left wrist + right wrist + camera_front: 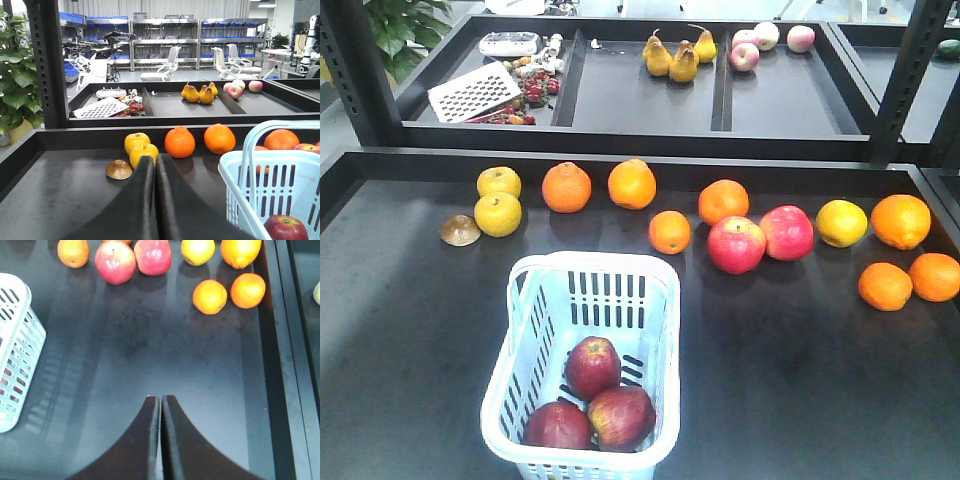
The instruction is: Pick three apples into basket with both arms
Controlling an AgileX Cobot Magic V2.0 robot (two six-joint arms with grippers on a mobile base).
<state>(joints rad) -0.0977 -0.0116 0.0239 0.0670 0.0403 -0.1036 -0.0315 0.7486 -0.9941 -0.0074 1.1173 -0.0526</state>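
Both grippers are closed on nothing: the left gripper (155,165) hangs with its black fingers pressed together near the left of the dark table (800,390), facing the far fruit, and the right gripper (161,405) hangs likewise over bare surface to the right. Three dark maroon-red apples (592,398) lie clustered at the near end of the pale blue slotted plastic basket (620,268), so the task looks complete. Brighter pinkish-red apples (760,238) remain beyond, rightly left alone.

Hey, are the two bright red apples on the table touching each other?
Touching. In the exterior front view, the left bright red apple and the right bright red apple press side to side with no dark table showing between them.
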